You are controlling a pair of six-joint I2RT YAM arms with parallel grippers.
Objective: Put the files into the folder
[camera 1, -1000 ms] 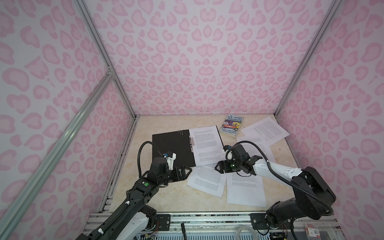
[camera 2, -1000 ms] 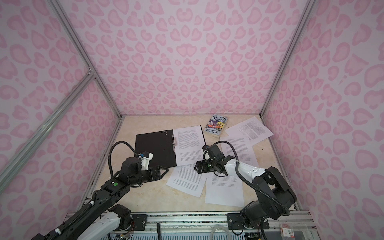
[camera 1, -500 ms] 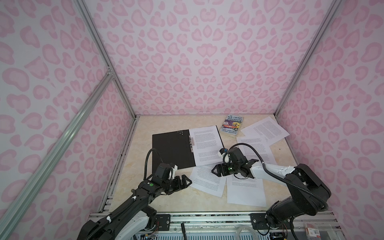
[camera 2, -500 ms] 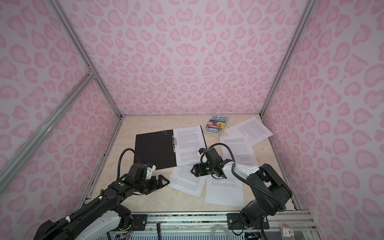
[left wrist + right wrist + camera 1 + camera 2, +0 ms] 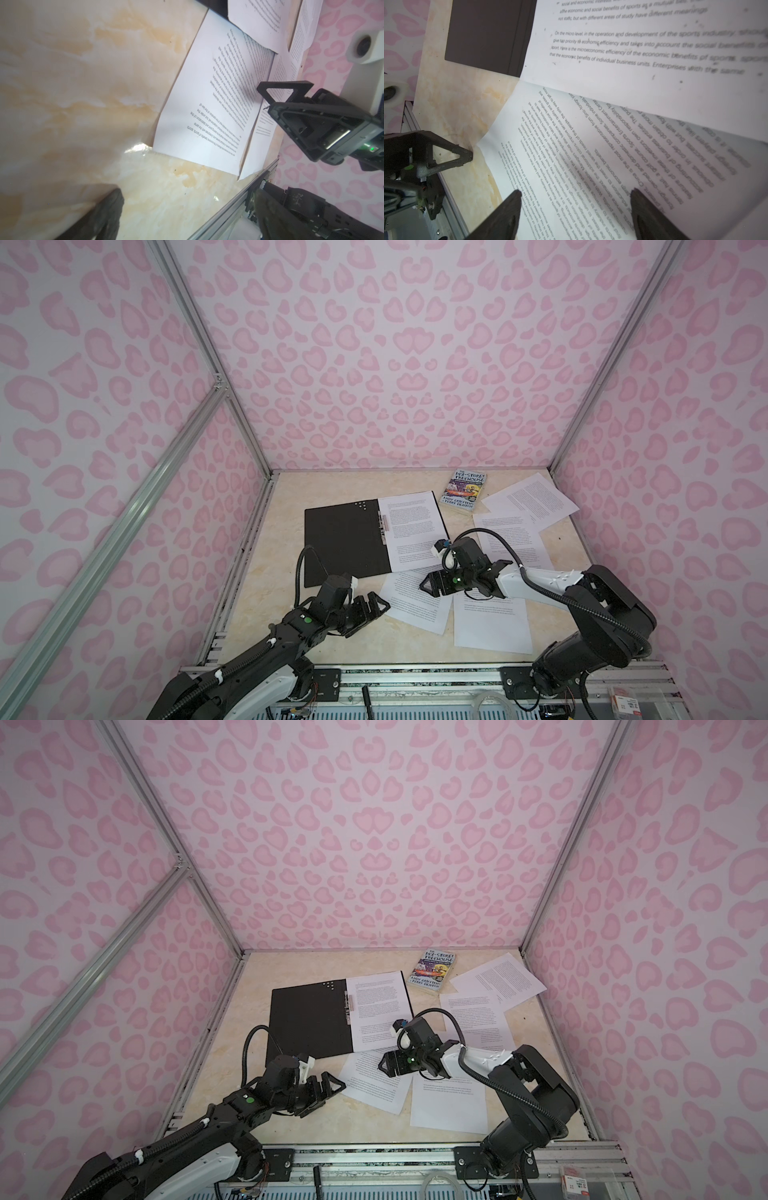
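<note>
Folder [image 5: 345, 539] lies open and flat, black inside up, left of centre on the table [image 5: 291, 497], toward the back edge. One of the files [image 5: 411, 522], white with small black print, sits on its right half. Other sheets: two overlapping near the front edge, two toward the back right corner by the book [image 5: 464, 491]. Right gripper [image 5: 429, 585] has its jaws spread and empty, low over the front-left sheet. Left gripper [image 5: 370, 616] is wide open, empty, just beside that sheet's corner.

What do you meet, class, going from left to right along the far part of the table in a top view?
open folder → printed sheet lying on its right half → paperback book → angled sheet by the right wall
</note>
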